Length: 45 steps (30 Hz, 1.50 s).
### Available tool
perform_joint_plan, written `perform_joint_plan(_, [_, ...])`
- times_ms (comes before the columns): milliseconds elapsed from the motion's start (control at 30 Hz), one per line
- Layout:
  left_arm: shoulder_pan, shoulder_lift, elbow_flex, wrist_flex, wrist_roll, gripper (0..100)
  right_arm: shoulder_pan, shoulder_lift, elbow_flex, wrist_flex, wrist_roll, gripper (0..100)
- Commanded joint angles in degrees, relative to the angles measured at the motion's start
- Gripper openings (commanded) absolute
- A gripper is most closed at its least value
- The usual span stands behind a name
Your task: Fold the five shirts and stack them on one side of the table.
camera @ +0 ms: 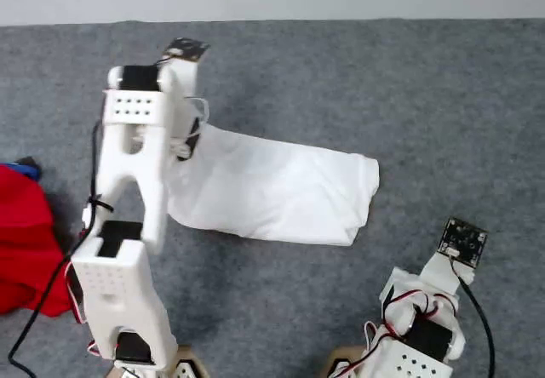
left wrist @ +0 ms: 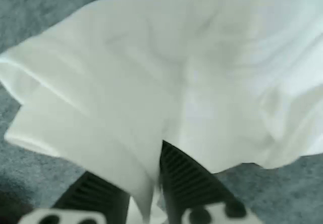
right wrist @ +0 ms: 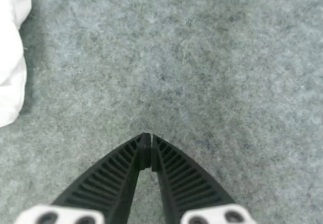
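A white shirt (camera: 272, 189) lies partly folded across the middle of the grey table. My left gripper (camera: 189, 144) sits at the shirt's left end and is shut on a fold of the white shirt (left wrist: 166, 82), with cloth pinched between its black fingers (left wrist: 184, 176). A red shirt (camera: 25, 233) lies bunched at the table's left edge. My right gripper (right wrist: 147, 153) is shut with nothing in it, hovering over bare carpet near the front right, a short way from the white shirt's edge (right wrist: 11, 57).
The left arm (camera: 136, 191) stretches from the front edge up over the table's left part. The right arm's base (camera: 421, 335) sits at the front right. A small blue item (camera: 25, 170) pokes out above the red shirt. Grey carpet (camera: 443, 97) spreads to the right.
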Motion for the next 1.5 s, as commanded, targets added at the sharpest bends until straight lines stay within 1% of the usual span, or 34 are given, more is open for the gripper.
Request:
perform_joint_plan(0, [3.9, -5.2, -0.2, 1.2, 1.5, 0, 0.7, -0.7, 0.9, -0.7, -0.3, 1.0])
perform_joint_plan(467, [13.9, -5.5, -0.5, 1.2, 6.1, 0, 0.7, -0.7, 0.9, -0.7, -0.3, 1.0])
perform_joint_plan(800, [24.0, -5.5, -0.7, 1.1, 8.4, 0, 0.7, -0.7, 0.9, -0.7, -0.3, 1.0])
perform_joint_plan(967, [24.7, -5.5, -2.5, 1.1, 8.4, 0, 0.7, -0.7, 0.9, -0.7, -0.3, 1.0])
perform_joint_plan(1467, [25.8, -5.5, -2.4, 1.1, 8.4, 0, 0.7, -0.7, 0.9, -0.7, -0.3, 1.0])
